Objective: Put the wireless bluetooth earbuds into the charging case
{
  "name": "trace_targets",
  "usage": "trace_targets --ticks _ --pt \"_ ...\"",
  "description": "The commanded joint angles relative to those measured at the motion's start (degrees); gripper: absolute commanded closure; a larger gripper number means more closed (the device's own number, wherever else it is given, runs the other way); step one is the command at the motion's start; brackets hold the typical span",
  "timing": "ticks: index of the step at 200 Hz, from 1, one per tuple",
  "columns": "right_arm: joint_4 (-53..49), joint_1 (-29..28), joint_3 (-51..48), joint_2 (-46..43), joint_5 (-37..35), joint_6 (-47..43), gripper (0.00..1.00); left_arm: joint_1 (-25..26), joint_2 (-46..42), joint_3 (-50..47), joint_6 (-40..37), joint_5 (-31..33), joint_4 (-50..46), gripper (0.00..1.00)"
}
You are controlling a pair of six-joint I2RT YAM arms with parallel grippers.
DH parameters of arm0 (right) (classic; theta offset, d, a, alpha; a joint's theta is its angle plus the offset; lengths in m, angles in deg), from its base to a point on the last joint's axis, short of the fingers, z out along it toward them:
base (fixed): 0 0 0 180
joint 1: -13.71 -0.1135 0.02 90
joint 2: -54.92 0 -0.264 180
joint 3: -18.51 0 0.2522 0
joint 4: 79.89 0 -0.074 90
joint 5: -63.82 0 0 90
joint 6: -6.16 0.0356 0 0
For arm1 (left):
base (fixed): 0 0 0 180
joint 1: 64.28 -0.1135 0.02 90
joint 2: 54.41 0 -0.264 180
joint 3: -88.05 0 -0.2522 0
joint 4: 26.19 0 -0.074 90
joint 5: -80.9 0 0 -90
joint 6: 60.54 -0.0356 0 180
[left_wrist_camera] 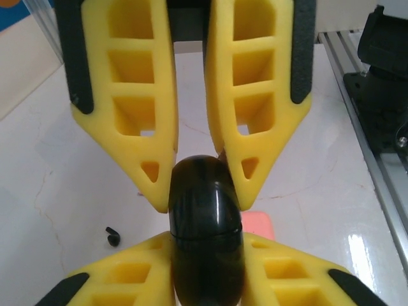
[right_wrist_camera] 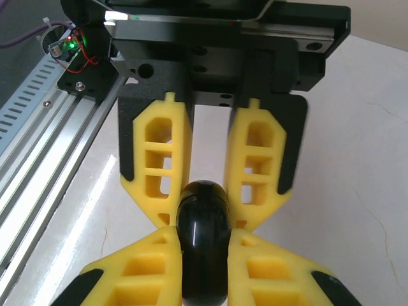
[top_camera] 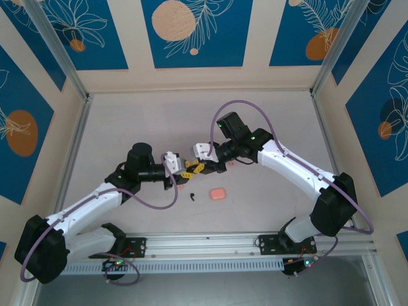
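Note:
A glossy black pebble-shaped case [left_wrist_camera: 205,210] with a seam across it hangs above the table, gripped from both ends. My left gripper [left_wrist_camera: 205,241] is shut on its near end in the left wrist view. My right gripper [left_wrist_camera: 204,191] pinches the far end. From the right wrist, my right gripper [right_wrist_camera: 204,237] holds the same black case [right_wrist_camera: 204,223], with the left gripper [right_wrist_camera: 204,205] opposite. From above, the two grippers meet at the black case [top_camera: 194,169]. The small salmon-pink charging case [top_camera: 218,193] lies on the table below them, partly seen past the black case [left_wrist_camera: 260,224]. Small pale-pink pieces, likely earbuds, can be made out by the grippers from above.
A tiny black earbud-like piece [top_camera: 191,196] lies on the table left of the pink case, also in the left wrist view [left_wrist_camera: 113,236]. An aluminium rail [top_camera: 210,243] runs along the near edge, and walls enclose the pale tabletop [top_camera: 146,127].

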Motion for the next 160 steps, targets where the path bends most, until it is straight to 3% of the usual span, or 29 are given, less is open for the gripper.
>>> trace_targets --ticks 1,25,47,106,160 --pt "-0.3 -0.9 1.8 0.7 1.5 0.9 0.87 0.5 -0.2 -0.3 -0.2 -1.6 1.8 0.83" --pt "0.6 0.7 1.5 0.2 2.7 3.9 0.66 0.5 -0.3 -0.6 0.2 -1.9 2.3 0.87" --pt "2.1 1.9 -0.2 -1.1 4.2 5.7 0.58 0.5 -0.1 -0.8 0.7 -2.0 3.2 0.87" --pt "4.9 3.3 -2.1 -2.0 3.5 8.1 0.56 0.5 -0.1 -1.2 1.2 -2.5 4.2 0.87" --pt "12.3 9.5 -3.2 -3.5 6.9 17.1 0.57 0.5 0.0 -1.4 1.8 -2.7 4.7 0.88"
